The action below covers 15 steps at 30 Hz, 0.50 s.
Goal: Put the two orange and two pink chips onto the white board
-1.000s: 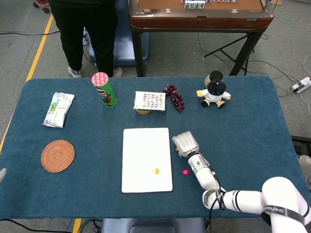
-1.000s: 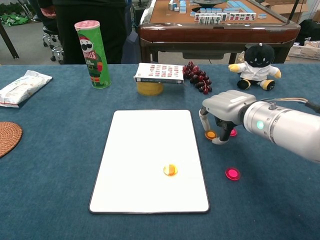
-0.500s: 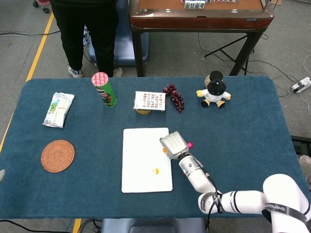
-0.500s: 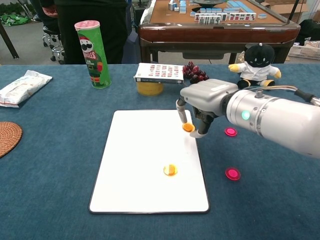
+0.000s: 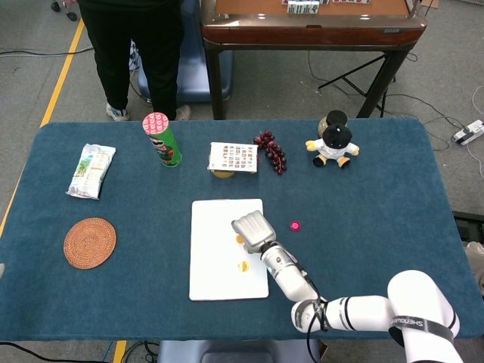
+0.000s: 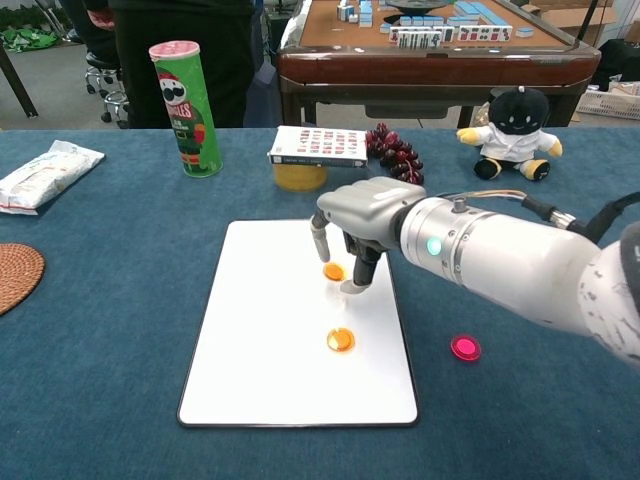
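My right hand (image 6: 362, 215) hovers over the upper middle of the white board (image 6: 260, 340), its fingertips open around an orange chip (image 6: 334, 271) just released on the surface. A second orange chip (image 6: 341, 340) lies on the board below it. One pink chip (image 6: 464, 347) rests on the blue cloth right of the board, near my forearm. In the head view the right hand (image 5: 253, 229) covers part of the board (image 5: 212, 257), the released orange chip (image 5: 240, 240) peeks out at its left, and another pink chip (image 5: 295, 225) lies on the cloth just right of the board. My left hand is out of sight.
At the back stand a green can (image 6: 186, 105), a flat box on a yellow bowl (image 6: 318, 146), grapes (image 6: 397, 155) and a plush toy (image 6: 515, 125). A snack bag (image 6: 45, 172) and woven coaster (image 6: 15, 275) lie far left. A person (image 5: 144, 45) stands behind the table.
My right hand carried the orange chip leftward, from the cloth beside the board's right edge to over the board's upper middle. The other chips stayed put.
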{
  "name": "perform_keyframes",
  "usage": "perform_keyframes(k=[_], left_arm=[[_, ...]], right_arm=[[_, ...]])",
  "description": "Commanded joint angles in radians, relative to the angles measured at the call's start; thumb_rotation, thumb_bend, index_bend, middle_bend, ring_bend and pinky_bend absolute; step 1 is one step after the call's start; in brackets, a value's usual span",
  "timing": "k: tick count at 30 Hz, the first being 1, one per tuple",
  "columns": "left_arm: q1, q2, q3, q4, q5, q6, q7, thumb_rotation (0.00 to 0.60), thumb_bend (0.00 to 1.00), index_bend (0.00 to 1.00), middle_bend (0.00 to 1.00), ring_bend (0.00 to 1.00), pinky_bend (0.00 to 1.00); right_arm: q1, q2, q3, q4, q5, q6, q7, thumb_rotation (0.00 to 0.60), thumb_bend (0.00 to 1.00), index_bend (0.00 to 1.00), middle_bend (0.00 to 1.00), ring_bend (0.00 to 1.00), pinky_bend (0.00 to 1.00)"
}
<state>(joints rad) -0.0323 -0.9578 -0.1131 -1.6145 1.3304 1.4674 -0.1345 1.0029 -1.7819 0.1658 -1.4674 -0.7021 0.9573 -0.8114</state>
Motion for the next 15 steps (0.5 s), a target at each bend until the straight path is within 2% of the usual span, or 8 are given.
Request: perform_keyframes(k=[1,5,8,11,15], left_arm=[[0.000,0.000,0.000,-0.001,0.001,0.002,0.000,0.600,0.32,0.44,0.48,0.45,0.59],[0.000,-0.001,0.000,0.000,0.002,0.002,0.001,0.600,0.32,0.44,0.48,0.45,0.59],[0.000,-0.001,-0.002,0.003,-0.001,0.002,0.000,0.600,0.32,0.44,0.48,0.45,0.59],[0.000,-0.002,-0.002,0.005,-0.002,0.002,0.003,0.600,0.32,0.44,0.48,0.45,0.59],[0.001,-0.004,-0.002,0.003,-0.001,0.005,0.011,0.600,0.32,0.44,0.48,0.45,0.59]], right_arm=[[0.000,0.000,0.004,0.001,-0.007,0.005,0.011,0.600,0.09,0.25,1.00,1.00,1.00],[-0.005,0.011,0.000,-0.007,-0.023,0.012,0.023,0.600,0.05,0.22,1.00,1.00,1.00],[-0.017,0.048,-0.023,-0.053,-0.037,0.021,0.016,0.600,0.09,0.22,1.00,1.00,1.00],[-0.041,0.109,-0.058,-0.131,-0.060,0.051,0.003,0.600,0.17,0.31,1.00,1.00,1.00],[-0.085,0.189,-0.116,-0.228,-0.113,0.095,0.001,0.600,0.20,0.36,1.00,1.00,1.00]])
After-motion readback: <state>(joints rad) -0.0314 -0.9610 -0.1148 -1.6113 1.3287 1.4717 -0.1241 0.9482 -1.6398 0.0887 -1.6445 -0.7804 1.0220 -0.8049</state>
